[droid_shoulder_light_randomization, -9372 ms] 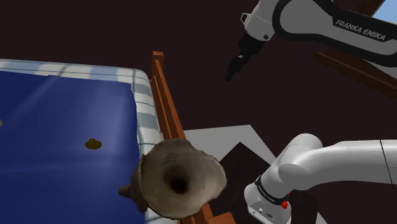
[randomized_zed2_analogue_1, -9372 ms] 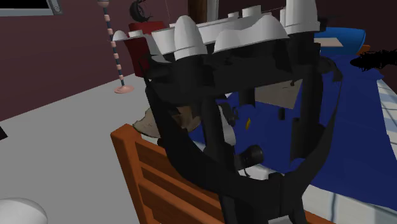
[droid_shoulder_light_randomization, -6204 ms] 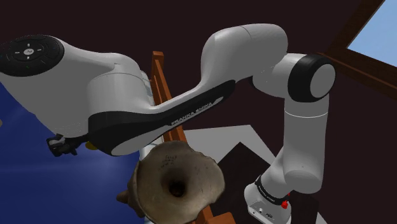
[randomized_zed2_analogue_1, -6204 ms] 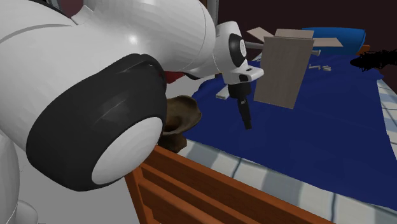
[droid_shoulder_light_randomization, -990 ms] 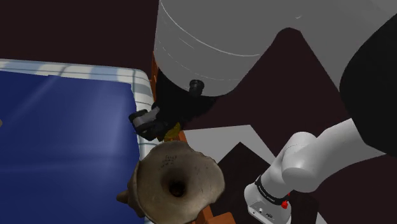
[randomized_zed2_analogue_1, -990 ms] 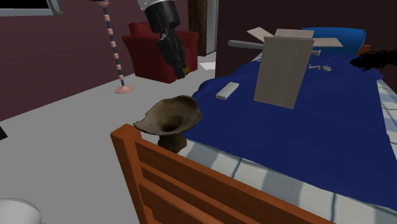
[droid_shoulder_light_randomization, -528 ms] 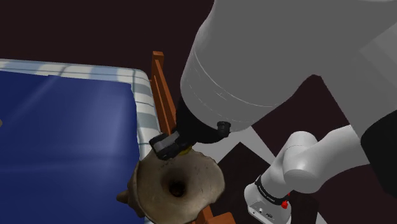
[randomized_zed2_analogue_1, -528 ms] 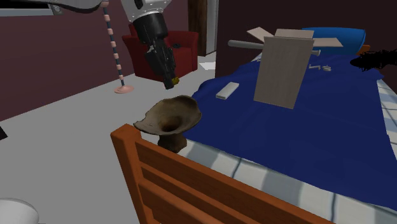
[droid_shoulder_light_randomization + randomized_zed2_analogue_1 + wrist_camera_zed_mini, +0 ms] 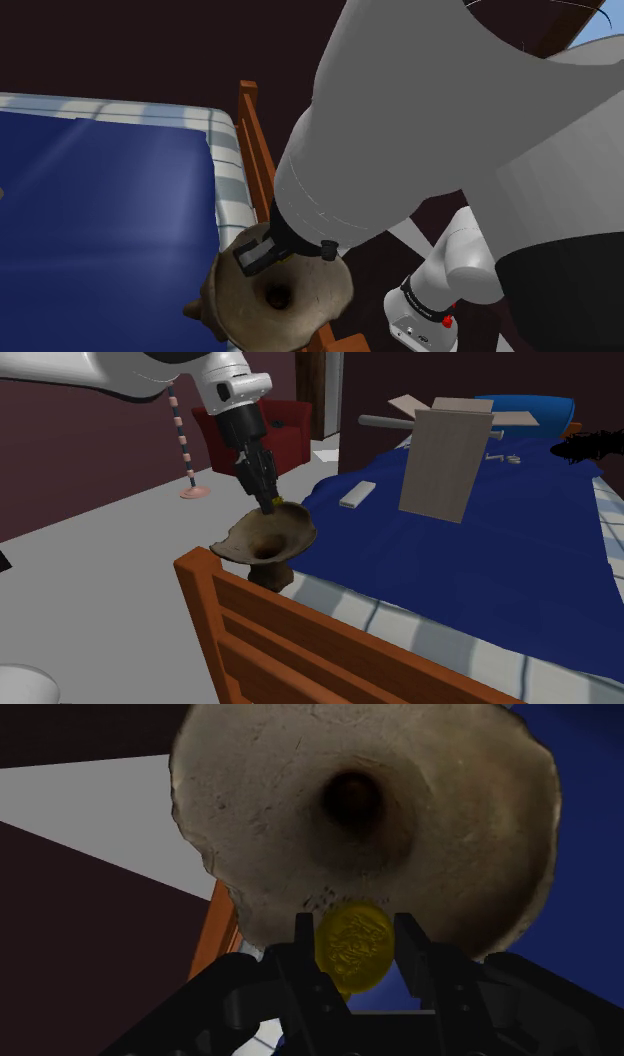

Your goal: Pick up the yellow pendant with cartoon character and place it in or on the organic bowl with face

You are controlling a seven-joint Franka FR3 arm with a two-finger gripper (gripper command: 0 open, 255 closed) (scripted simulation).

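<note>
A round yellow pendant (image 9: 353,944) with an embossed figure is clasped between my two black fingers. My gripper (image 9: 355,950) is shut on it and hangs just above the wide rim of a brownish, rough-surfaced bowl (image 9: 400,834) with a dark hole at its centre. In the second exterior view the gripper (image 9: 271,502) points down at the bowl's (image 9: 262,539) far rim, with the pendant (image 9: 276,505) a yellow speck at its tip. In the shoulder view the gripper (image 9: 259,256) sits over the bowl's (image 9: 295,300) upper edge, and the white arm hides much of that view.
The bowl stands at the corner of a bed with a blue cover (image 9: 480,562), beside a wooden footboard (image 9: 300,642). On the bed stand a cardboard panel (image 9: 445,462) and a small white item (image 9: 357,494). A red armchair (image 9: 285,437) and a striped pole (image 9: 180,437) stand behind.
My gripper has come down and toward the bowl with the pendant still in it, from well above the rim to just over it. The bowl has not moved.
</note>
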